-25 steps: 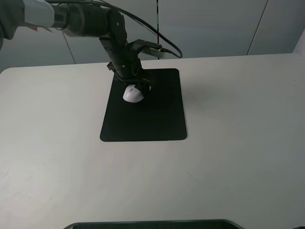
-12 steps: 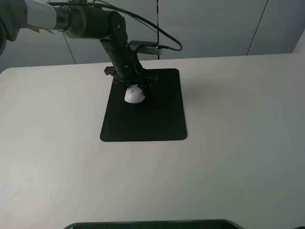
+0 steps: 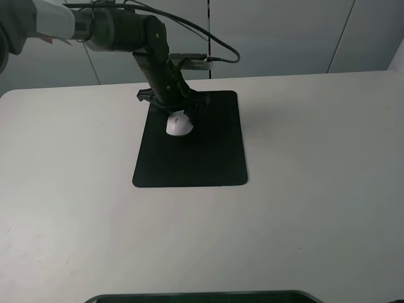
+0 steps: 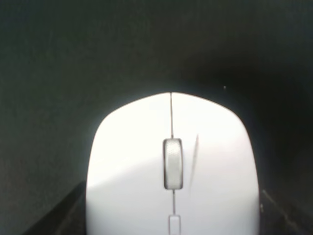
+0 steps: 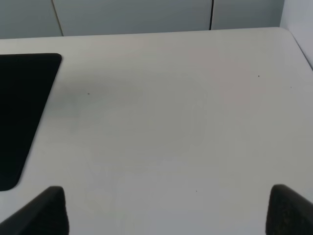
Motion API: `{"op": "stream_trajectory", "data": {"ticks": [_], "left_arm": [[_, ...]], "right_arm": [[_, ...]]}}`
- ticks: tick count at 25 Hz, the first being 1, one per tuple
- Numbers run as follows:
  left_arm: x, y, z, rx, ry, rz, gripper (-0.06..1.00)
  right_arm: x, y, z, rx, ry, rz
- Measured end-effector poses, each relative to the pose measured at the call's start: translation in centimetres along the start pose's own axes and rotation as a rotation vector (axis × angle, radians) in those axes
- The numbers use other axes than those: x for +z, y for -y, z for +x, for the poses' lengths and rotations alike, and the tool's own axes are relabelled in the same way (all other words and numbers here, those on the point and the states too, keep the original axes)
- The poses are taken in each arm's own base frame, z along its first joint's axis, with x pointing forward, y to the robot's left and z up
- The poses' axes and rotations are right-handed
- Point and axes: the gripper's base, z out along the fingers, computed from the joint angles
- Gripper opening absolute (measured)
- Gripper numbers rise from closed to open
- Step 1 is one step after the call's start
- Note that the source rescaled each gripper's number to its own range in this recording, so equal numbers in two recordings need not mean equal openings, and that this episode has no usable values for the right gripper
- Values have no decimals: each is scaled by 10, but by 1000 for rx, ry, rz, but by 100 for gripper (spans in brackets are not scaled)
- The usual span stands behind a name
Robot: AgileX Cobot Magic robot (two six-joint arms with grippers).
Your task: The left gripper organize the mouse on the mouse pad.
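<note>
The white-grey mouse (image 3: 178, 124) lies on the far part of the black mouse pad (image 3: 196, 158), a little left of the pad's middle line. My left gripper (image 3: 179, 118) reaches down from the far left and straddles the mouse, shut on its sides. The left wrist view is filled by the mouse (image 4: 171, 161), scroll wheel up, with dark fingers (image 4: 54, 218) against both flanks and the pad (image 4: 73, 58) beneath. My right gripper (image 5: 166, 210) is open over bare table, with the pad's corner (image 5: 24, 98) off to its side.
The pad rests on a plain white table (image 3: 315, 189). A black cable (image 3: 214, 47) loops behind the left arm. A dark edge (image 3: 202, 295) shows along the table's near side. Grey wall panels stand behind the table.
The left gripper has turned at the wrist and straightened over the mouse. The mouse has barely shifted on the pad.
</note>
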Motion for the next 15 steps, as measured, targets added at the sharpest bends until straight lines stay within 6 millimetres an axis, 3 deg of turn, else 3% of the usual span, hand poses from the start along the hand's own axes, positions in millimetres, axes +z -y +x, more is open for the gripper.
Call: {"op": "stream_trajectory", "data": {"ticks": [3,4,5,6,7,15], "left_arm": [[5,2,1,7,-2,11,1],[5,3,1,11,-1,14,18],[6,3,1,12,1,15,59],[6,4,1,13,3,17,84],[6,5,1,14,4,18,94],[5,6,1,17,4,20,97]], "right_arm": [[0,0,0,0,0,0],[0,0,0,0,0,0],[0,0,0,0,0,0],[0,0,0,0,0,0],[0,0,0,0,0,0],[0,0,0,0,0,0]]}}
